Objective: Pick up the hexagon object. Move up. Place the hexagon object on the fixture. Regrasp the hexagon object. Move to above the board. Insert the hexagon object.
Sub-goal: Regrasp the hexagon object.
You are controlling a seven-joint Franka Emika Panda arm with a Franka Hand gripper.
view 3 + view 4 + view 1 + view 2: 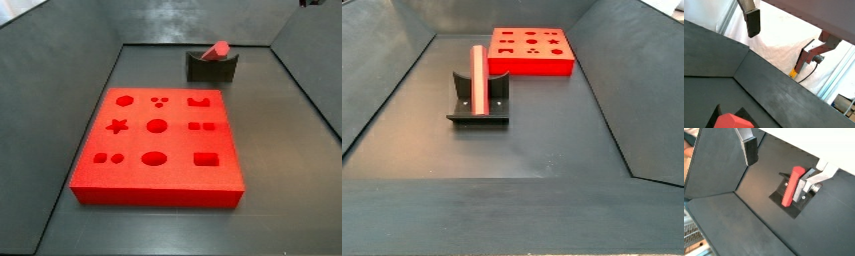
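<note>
The hexagon object (477,80) lies tilted in the notch of the fixture (480,108), one end raised; in a side view it shows as a pink stub above the dark block (214,49). The gripper (784,165) is clear of the rod, well above the floor and out of both side views; a wrist view shows one dark pad (750,150) to one side and a silver finger (814,178) close beside the rod, so the jaws stand wide apart and hold nothing. Judged risk: the rod rests loosely on a slope, and an off-centre descent could let one finger strike it first, rolling it on its facets or sliding it out of the notch. A grip taken across edges, not flats, would likely leave it skewed for the matching cut-out in the board (158,140), and it could jam at the rim. The surface is a dark matte floor enclosed by sloped dark panels, bare apart from fixture and board, which sit close together. Beyond the panels a wrist view shows white sheeting (784,47) and a black cable (794,73).
</note>
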